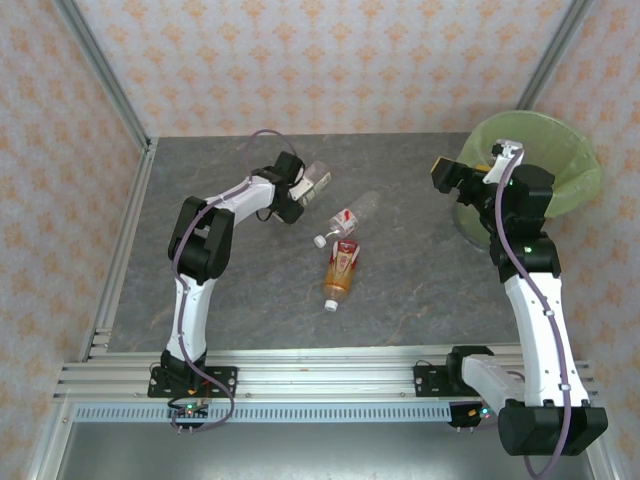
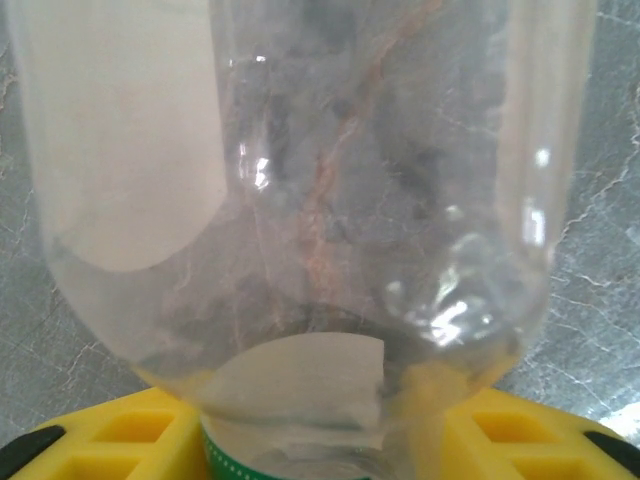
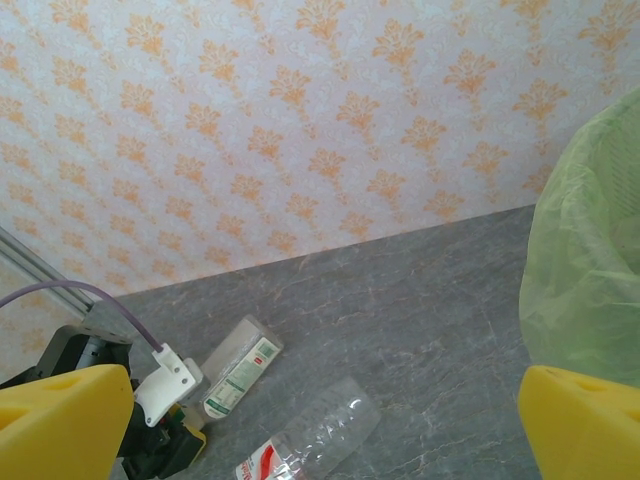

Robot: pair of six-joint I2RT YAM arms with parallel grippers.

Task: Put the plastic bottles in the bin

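A clear plastic bottle with a green-and-white label (image 1: 317, 180) lies at the back of the table. My left gripper (image 1: 301, 190) is shut on its neck end. In the left wrist view this bottle (image 2: 300, 200) looms close, and its neck sits tight between the yellow fingers (image 2: 95, 440) of the left gripper (image 2: 320, 445). A second clear bottle with a red-white label (image 1: 356, 214) and an amber bottle (image 1: 342, 271) lie mid-table. The lime-green lined bin (image 1: 545, 165) stands at the back right. My right gripper (image 1: 447, 172) hovers open and empty beside it, with its fingers (image 3: 60, 420) wide apart.
The patterned walls and metal frame posts (image 1: 105, 75) close in the table at the back and sides. In the right wrist view the bin's bag (image 3: 590, 260) sits at the right, and the labelled bottle (image 3: 240, 365) and the red-white one (image 3: 310, 435) lie below.
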